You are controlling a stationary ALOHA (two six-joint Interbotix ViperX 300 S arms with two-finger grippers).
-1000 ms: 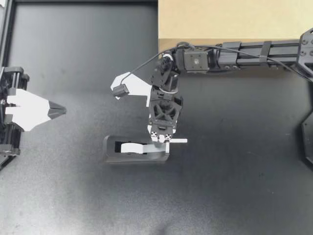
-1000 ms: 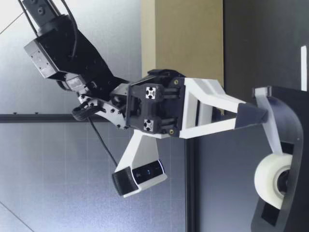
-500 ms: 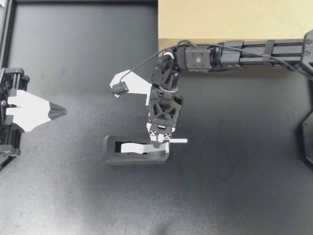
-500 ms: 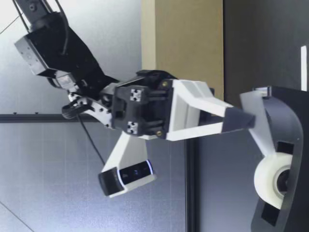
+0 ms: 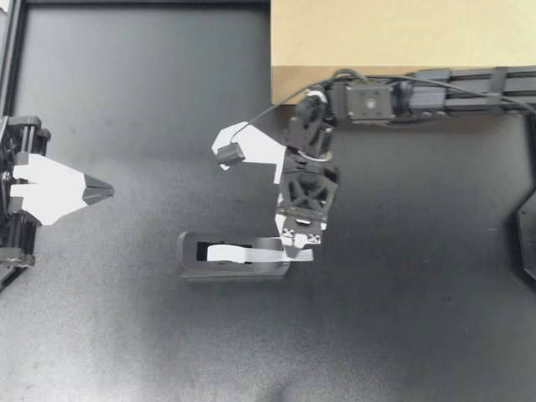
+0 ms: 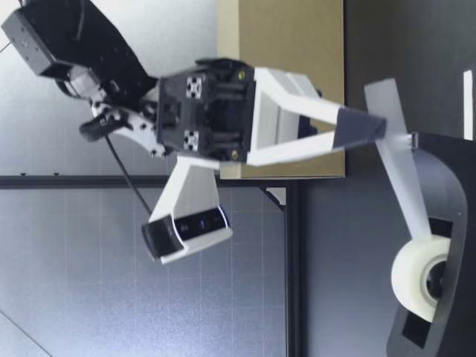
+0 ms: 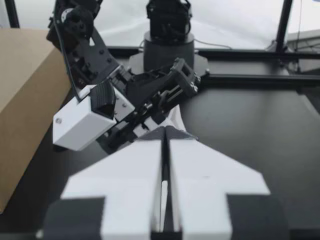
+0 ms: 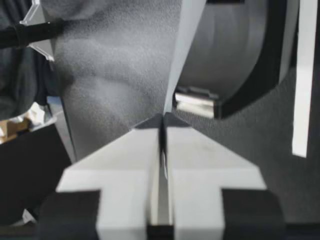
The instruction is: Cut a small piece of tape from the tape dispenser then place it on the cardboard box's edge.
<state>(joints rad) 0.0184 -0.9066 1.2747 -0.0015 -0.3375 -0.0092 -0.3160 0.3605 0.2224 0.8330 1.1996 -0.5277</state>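
My right gripper (image 5: 294, 248) is shut on the free end of a white tape strip (image 6: 398, 186) and holds it above the cutter end of the black tape dispenser (image 5: 234, 258). The strip runs taut from the tape roll (image 6: 415, 278) up to the fingertips (image 6: 362, 127). In the right wrist view the shut gripper (image 8: 162, 120) pinches the strip (image 8: 183, 55) just past the metal cutter blade (image 8: 195, 102). The cardboard box (image 5: 402, 33) sits at the table's far edge. My left gripper (image 5: 99, 191) hovers far to the left, shut and empty.
A loose white strip (image 8: 304, 75) lies on the black table beside the dispenser's cutter end. My right arm (image 5: 435, 90) stretches along the box's near edge. In the left wrist view the box (image 7: 22, 100) stands beside the right arm (image 7: 125, 95).
The right gripper closed on the tape end, then rose and shifted right, drawing a longer strip out of the dispenser. The left arm stayed still.
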